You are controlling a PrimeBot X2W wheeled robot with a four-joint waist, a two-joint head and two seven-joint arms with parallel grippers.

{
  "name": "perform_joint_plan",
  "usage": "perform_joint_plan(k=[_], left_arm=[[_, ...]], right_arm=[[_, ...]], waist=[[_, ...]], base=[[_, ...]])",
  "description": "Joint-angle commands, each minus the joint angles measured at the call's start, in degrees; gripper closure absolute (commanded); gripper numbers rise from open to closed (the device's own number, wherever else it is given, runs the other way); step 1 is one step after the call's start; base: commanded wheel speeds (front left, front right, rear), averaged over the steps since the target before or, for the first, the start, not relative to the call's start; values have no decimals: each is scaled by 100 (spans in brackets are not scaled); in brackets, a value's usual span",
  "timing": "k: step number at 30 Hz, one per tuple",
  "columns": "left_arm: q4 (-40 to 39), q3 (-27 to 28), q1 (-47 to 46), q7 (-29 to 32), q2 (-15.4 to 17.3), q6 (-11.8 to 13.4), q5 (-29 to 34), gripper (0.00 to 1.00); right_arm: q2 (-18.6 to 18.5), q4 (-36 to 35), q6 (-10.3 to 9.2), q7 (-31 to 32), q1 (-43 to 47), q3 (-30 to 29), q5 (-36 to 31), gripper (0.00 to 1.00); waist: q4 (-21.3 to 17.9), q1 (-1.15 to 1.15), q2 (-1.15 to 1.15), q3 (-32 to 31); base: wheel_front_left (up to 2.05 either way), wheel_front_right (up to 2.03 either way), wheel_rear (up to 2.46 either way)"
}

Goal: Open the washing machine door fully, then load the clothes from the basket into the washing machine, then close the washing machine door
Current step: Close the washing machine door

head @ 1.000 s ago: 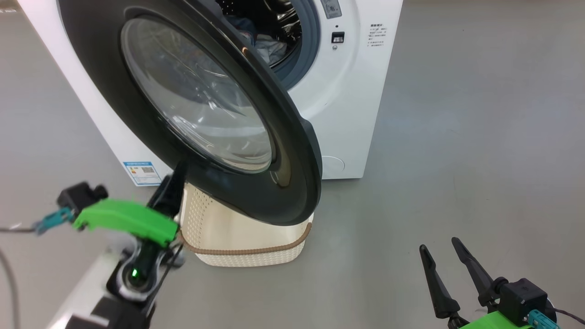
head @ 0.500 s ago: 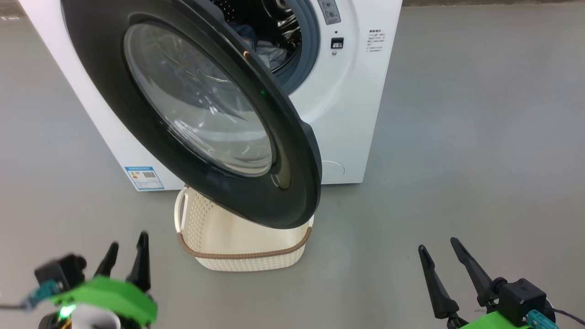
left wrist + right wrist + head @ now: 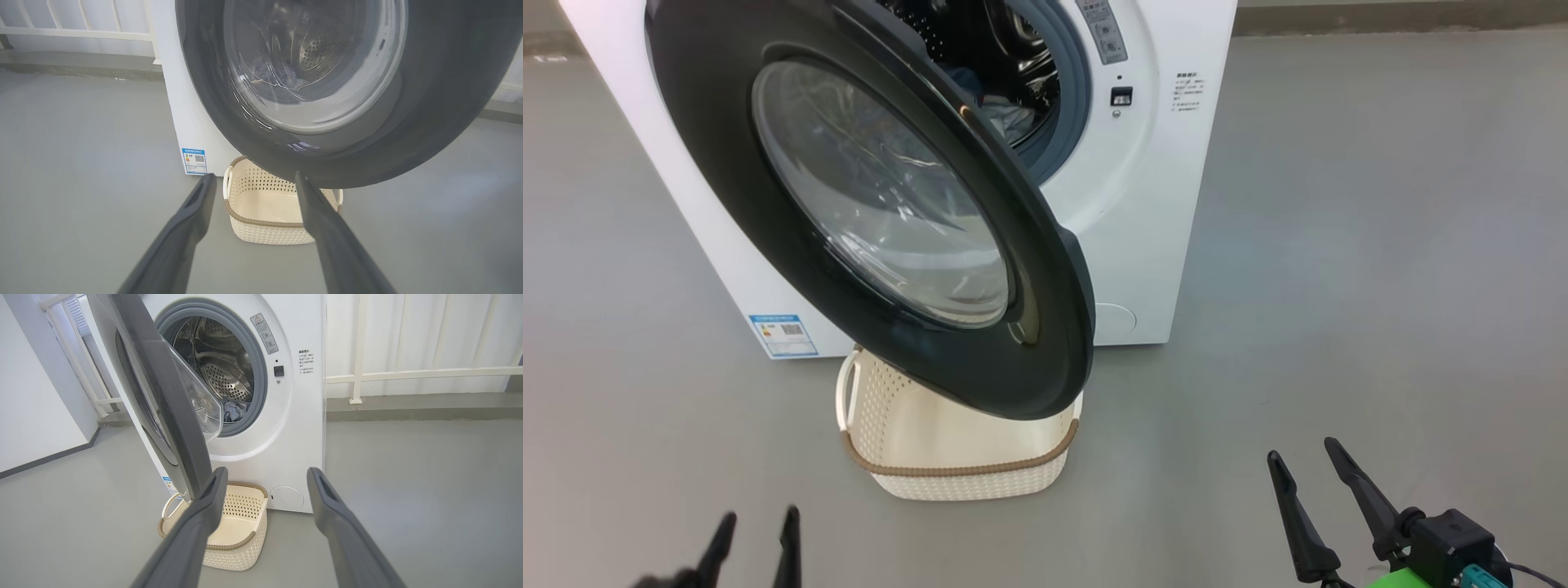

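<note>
Beyond gaping left claw (image 3: 758, 531) and right claw (image 3: 1303, 461), the clothes (image 3: 235, 410) are sitting loaded; the washing machine door (image 3: 882, 188) is standing open.

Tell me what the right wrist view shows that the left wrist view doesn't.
Right wrist view, not the left: the grey rubber seal around the open mouth, the bare steel perforated drum, bluish cloth lying in it, and the open right gripper. Left wrist view, not the right: the round black-rimmed glass door face-on, the blue label sticker in full, and the open left gripper. Both: the big white washing machine, the cream perforated basket under the door with no clothes visible inside, and grey floor.
</note>
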Motion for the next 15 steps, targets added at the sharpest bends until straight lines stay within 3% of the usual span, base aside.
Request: perform_joint_plan(k=[1,5,15], left_arm=[[-209,312,-19,-76,64,-42,193,0],[-459,710,453,-76,-233,-210,657,0],[-493,1332,680,-76,-730,-619,1085,0]], right_arm=[[-29,-149,9,-28,-71,151,38,0],[-35,-164,9,-28,-38,141,41,0],[-18,-221,9,-28,29,10,28,0]], waist=[[-20,0,0,-25],[-61,0,0,-63],[-26,0,0,-56]], base=[[0,0,0],[0,0,0],[0,0,0]])
